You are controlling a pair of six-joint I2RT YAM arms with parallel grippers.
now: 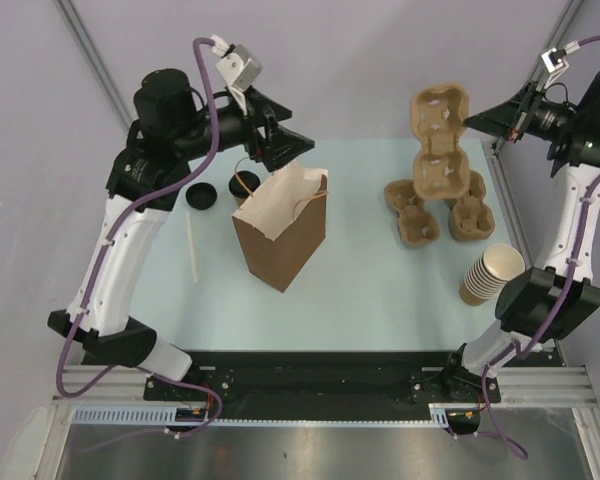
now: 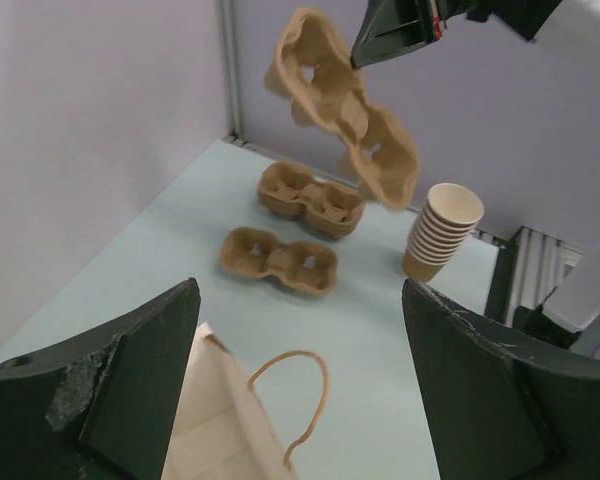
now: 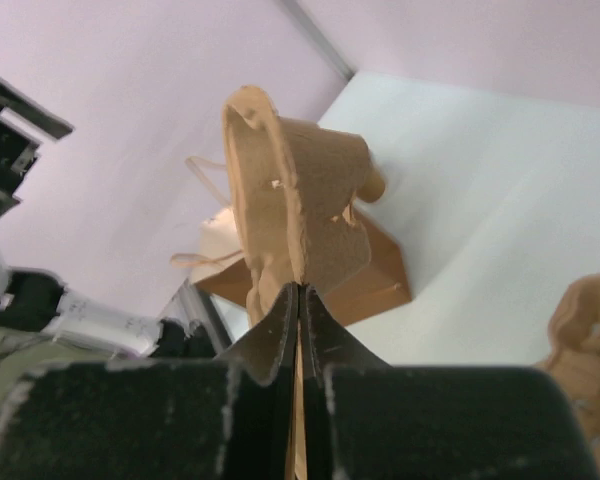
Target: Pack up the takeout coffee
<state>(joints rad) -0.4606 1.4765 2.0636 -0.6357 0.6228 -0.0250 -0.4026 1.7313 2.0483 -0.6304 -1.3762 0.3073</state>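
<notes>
The takeout coffee [image 1: 244, 184], a small cup with a black lid, stands behind the brown paper bag [image 1: 280, 228], which partly hides it. My left gripper [image 1: 296, 148] hovers over the bag's open top, open, with nothing between its fingers. In the left wrist view the bag's rim [image 2: 208, 410] and looped handle [image 2: 302, 400] lie below the left gripper [image 2: 298, 292]. My right gripper [image 1: 472, 120] is shut on the edge of a pulp cup carrier [image 1: 438, 135], which hangs in the air at the back right. The right wrist view shows the right gripper [image 3: 300, 296] pinching that carrier [image 3: 295, 195].
Two more pulp carriers [image 1: 411, 212] [image 1: 469, 214] lie on the table at the right. A stack of lidless paper cups [image 1: 489, 273] lies near the right arm's base. A loose black lid [image 1: 200, 196] and a white straw [image 1: 192, 246] lie left of the bag.
</notes>
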